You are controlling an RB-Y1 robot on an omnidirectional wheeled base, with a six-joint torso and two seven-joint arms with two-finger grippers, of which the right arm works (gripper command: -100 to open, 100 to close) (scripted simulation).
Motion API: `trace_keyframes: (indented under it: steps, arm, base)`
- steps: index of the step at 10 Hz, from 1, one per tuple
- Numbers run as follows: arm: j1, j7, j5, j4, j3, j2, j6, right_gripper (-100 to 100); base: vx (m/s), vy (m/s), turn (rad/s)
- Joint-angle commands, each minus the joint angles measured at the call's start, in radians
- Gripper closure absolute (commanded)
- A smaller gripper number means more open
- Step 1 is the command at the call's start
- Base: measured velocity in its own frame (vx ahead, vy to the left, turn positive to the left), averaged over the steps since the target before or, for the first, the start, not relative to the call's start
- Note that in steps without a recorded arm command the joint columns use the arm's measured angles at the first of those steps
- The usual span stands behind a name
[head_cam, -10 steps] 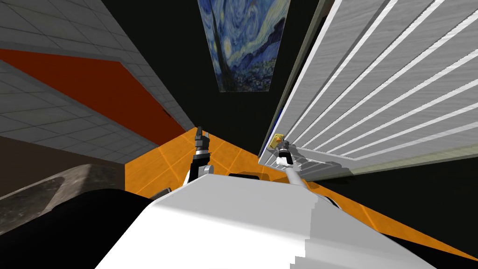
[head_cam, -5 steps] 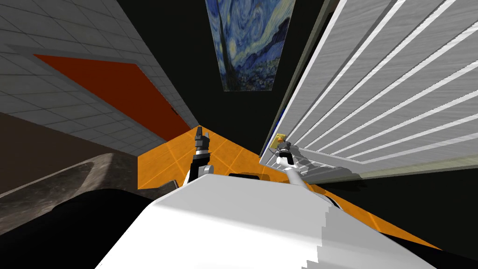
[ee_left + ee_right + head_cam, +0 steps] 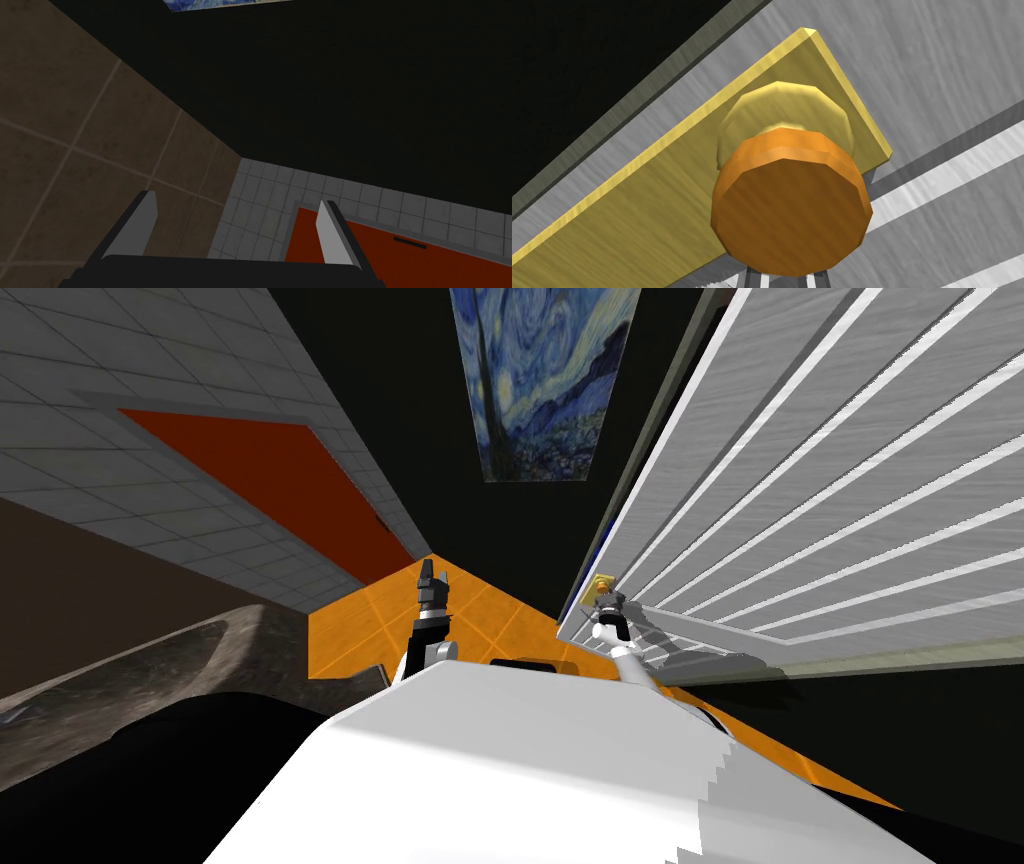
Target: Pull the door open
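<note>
A grey slatted door (image 3: 800,488) fills the right of the head view, swung partly out from its frame. Near its free edge sits a small yellow knob (image 3: 601,584), and my right gripper (image 3: 607,604) is up against it. In the right wrist view the round orange-brown knob (image 3: 789,210) stands very close on a yellow plate (image 3: 662,200). My thin fingers (image 3: 753,280) show close together just beneath it, not gripping the knob. My left gripper (image 3: 430,576) hangs over the orange floor, apart from the door, with its fingers (image 3: 145,220) open and nothing between them.
A starry blue painting (image 3: 540,378) hangs on the dark far wall. A red panel (image 3: 270,478) is set in the grey tiled wall at left. A dark stone counter (image 3: 130,678) lies near my left side. Orange floor (image 3: 480,608) runs ahead between them.
The whole head view has shifted: the left wall, red panel and painting slid right, so I have moved. My right gripper stays at the knob and the door's edge keeps its place beside me.
</note>
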Motion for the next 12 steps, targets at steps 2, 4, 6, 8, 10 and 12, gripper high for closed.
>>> trace_keyframes:
  steps: [2,4,6,8,10,12]
  arm:
    - [-0.024,-0.063,-0.032,0.004,0.004,-0.001,-0.008,100]
    - [-0.028,-0.101,-0.053,0.01,0.0,-0.002,-0.008,100]
    - [-0.031,-0.159,-0.086,0.039,-0.004,0.013,-0.011,-100]
    - [-0.034,-0.19,-0.106,0.03,-0.006,0.029,-0.009,-100]
    - [-0.037,-0.227,-0.128,0.019,-0.007,0.048,-0.006,-100]
    - [-0.04,-0.266,-0.152,0.008,-0.009,0.067,-0.003,-100]
  base:
    - [-0.074,-0.027,0.115]
    - [-0.055,-0.025,0.124]
    - [-0.084,-0.037,0.009]
    - [-0.097,-0.03,-0.011]
    - [-0.108,-0.002,0.083]
    - [-0.105,0.011,0.023]
